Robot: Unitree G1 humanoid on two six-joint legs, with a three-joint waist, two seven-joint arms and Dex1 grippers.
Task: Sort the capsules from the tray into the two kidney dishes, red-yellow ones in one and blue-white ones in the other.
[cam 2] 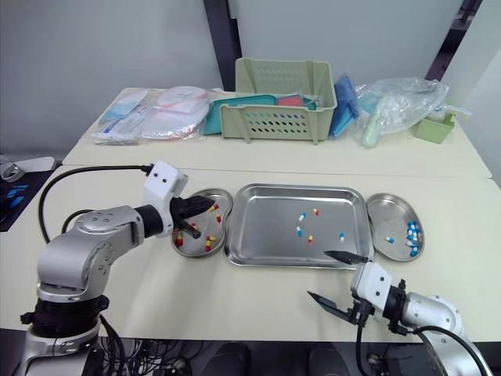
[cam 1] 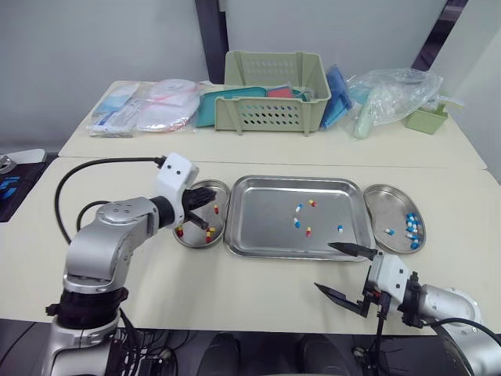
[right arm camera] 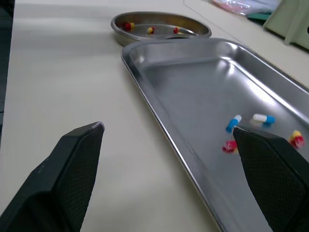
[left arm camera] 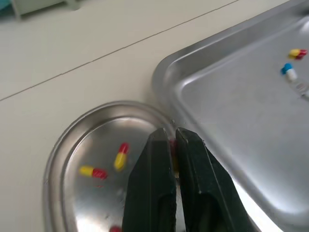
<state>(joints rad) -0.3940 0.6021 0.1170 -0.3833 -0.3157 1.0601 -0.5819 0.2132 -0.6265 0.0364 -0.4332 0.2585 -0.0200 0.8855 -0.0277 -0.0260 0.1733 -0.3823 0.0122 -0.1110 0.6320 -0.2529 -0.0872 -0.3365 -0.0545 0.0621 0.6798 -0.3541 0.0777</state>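
You are looking down on two cream tables set end to end before a pale grey wall. The far cream table (cam 1: 462,153) holds a pale green slotted plastic basket (cam 1: 272,98). Flat clear-wrapped supply packets (cam 1: 145,108) lie to the basket's left and a crumpled clear plastic bag (cam 1: 391,94) to its right.

On the near cream table (cam 1: 235,290), the rectangular stainless-steel tray (cam 1: 258,227) lies in the middle. The left steel kidney dish (cam 1: 221,188) and the right steel kidney dish (cam 1: 382,202) sit just beside its short sides.

Five capsules lie loose in the tray, right of its centre. Two are red-yellow capsules (cam 1: 312,204) and three are blue-white capsules (cam 1: 297,222). More red-yellow ones lie scattered in the left dish. The right dish holds a cluster of blue-white ones along its right side and one apart to the left.

Your left gripper (left arm camera: 172,133) hangs over the left dish, at its side next to the tray. Its black fingers (left arm camera: 154,179) are pressed nearly together. A sliver of red and yellow shows in the slit between them, and you cannot tell whether that capsule is pinched or lies in the dish beneath.

Your right gripper (cam 1: 322,265) is at the tray's near right corner with its fingers spread wide and nothing between them. One fingertip reaches over the tray's near rim, and the other is over bare table nearer to you.
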